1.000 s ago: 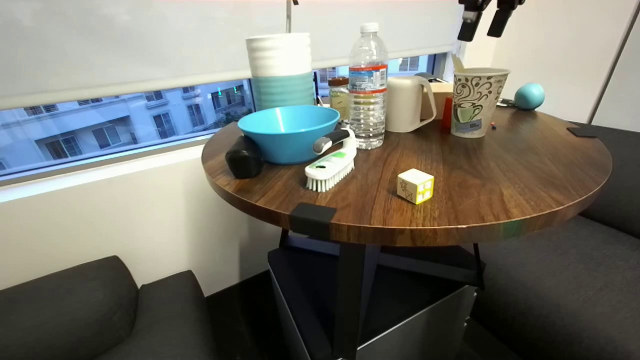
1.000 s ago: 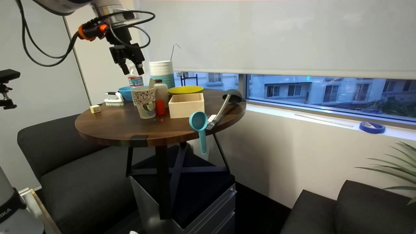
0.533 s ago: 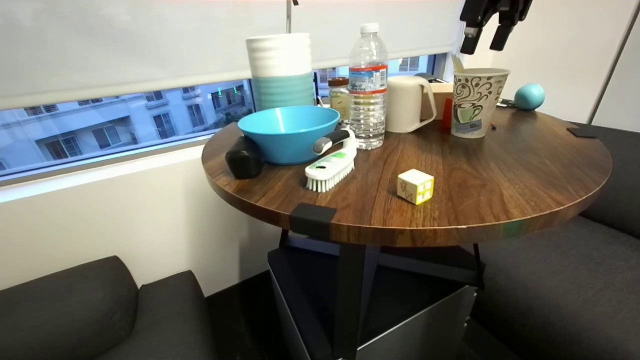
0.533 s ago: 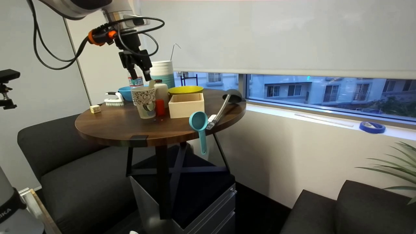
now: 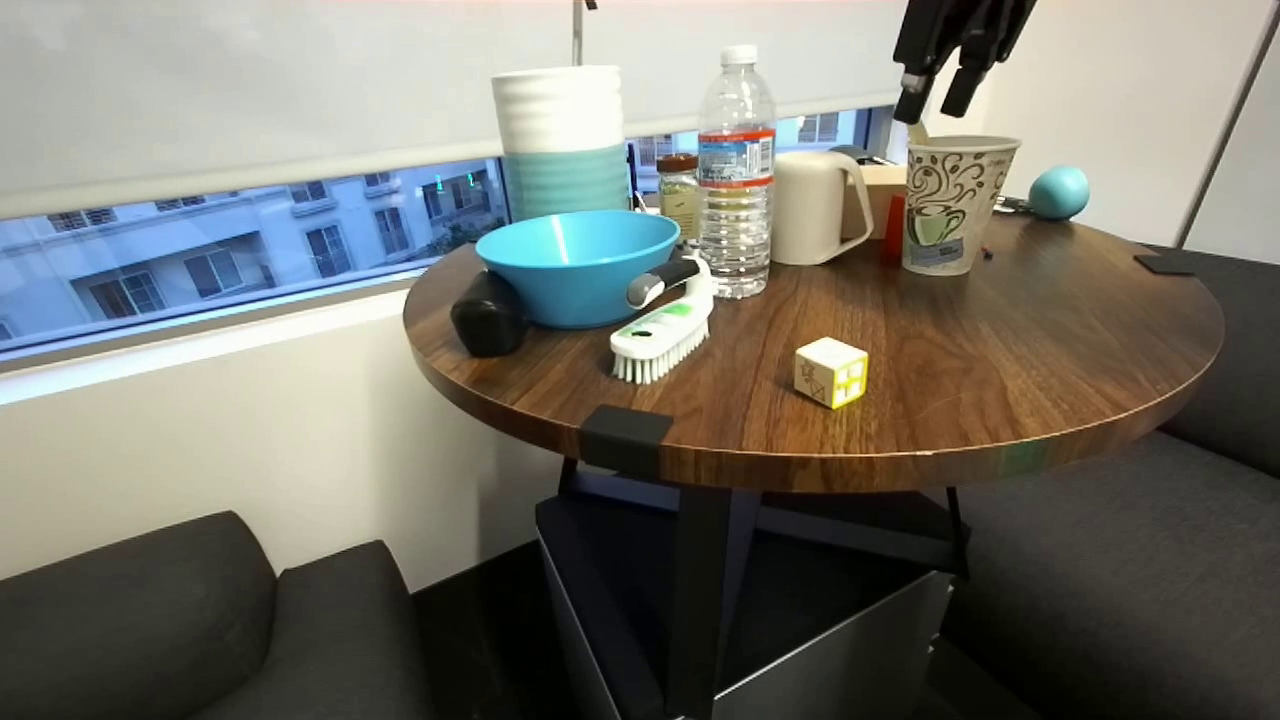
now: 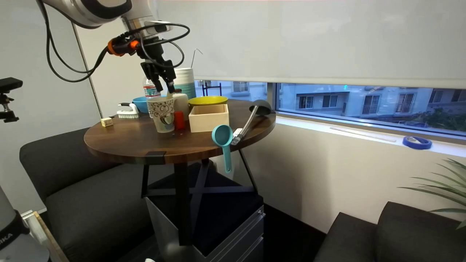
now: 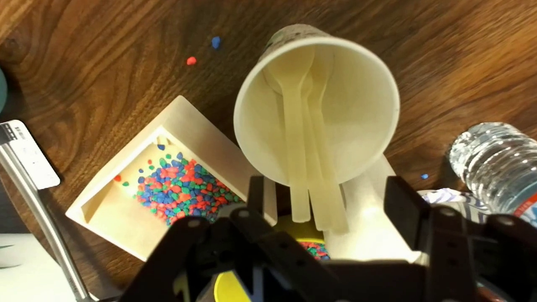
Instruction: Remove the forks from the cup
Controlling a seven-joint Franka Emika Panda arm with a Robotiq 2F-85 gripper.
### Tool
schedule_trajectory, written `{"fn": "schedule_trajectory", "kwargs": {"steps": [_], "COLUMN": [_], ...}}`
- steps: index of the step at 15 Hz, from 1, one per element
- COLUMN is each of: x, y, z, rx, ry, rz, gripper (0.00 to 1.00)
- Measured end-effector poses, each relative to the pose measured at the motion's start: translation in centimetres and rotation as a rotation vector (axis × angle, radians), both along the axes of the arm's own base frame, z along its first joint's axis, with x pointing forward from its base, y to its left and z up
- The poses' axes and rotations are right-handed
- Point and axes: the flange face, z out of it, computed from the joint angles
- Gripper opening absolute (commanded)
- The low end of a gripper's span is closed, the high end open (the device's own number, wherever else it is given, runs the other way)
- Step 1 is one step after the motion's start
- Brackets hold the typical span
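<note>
The patterned paper cup stands upright on the round table in both exterior views (image 5: 945,215) (image 6: 162,114). The wrist view looks down into the cup (image 7: 365,109). A few pale forks (image 7: 295,126) lean in it, wider ends at the bottom, handles over the rim. Only short handle ends of the forks show in the exterior views (image 5: 918,132) (image 6: 169,95). My gripper (image 7: 326,197) is partly open, a finger on either side of the handle ends in the wrist view, with gaps at both sides. In the exterior views my gripper (image 5: 933,105) (image 6: 165,88) is just above the cup's rim at the forks' side.
A wooden box (image 6: 209,122) with coloured pellets, a red object (image 6: 179,120) and a cream mug (image 5: 805,210) stand close to the cup. A water bottle (image 5: 738,200), blue bowl (image 5: 575,270), brush (image 5: 660,330) and cube (image 5: 830,372) are farther off. A teal scoop (image 6: 222,136) overhangs the edge.
My gripper has come down and across to the forks' handle ends, tilting a little. It has begun to close. The cup, the forks and the other things have not moved.
</note>
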Motion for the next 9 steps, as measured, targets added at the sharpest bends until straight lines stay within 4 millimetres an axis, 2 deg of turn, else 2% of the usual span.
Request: {"fn": "schedule_trajectory", "kwargs": {"steps": [3, 5, 9], "x": [0.39, 0.54, 0.78], "y": [0.01, 0.0, -0.13], "z": [-0.43, -0.74, -0.99], "rx": [0.002, 0.004, 0.007], "ry": [-0.002, 0.003, 0.009], "rz": [-0.001, -0.001, -0.005], "gripper": [0.62, 0.39, 0.2]}}
